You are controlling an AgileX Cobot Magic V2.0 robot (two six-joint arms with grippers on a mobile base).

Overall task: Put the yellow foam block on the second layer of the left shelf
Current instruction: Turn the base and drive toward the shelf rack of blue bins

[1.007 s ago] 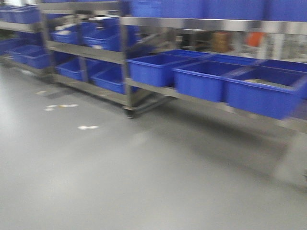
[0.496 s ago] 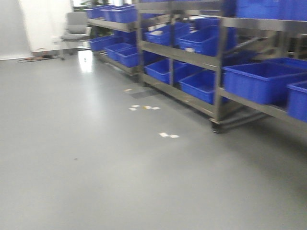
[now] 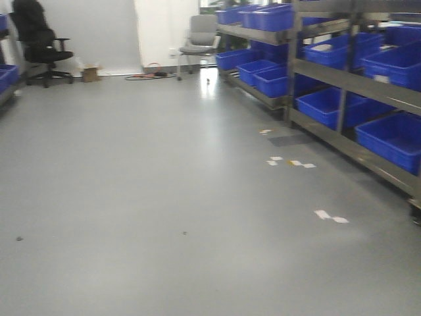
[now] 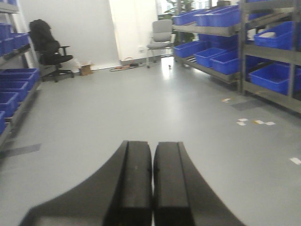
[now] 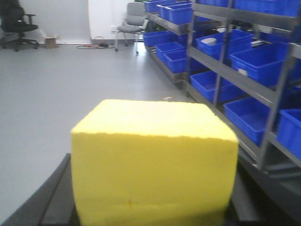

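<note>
Foam block [image 5: 153, 162], bright yellow and cubic, sat clamped in the right tool [image 5: 151, 197]; the left tool [image 4: 152, 183] was closed, empty. Front view had swung off the steel rack of blue plastic bins [image 3: 342, 85], now right, onto open grey floor [image 3: 164, 197]: apparently turning toward the left shelf [image 4: 16, 52].

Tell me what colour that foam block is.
The foam block is bright yellow all over, best seen in the right wrist view.
</note>
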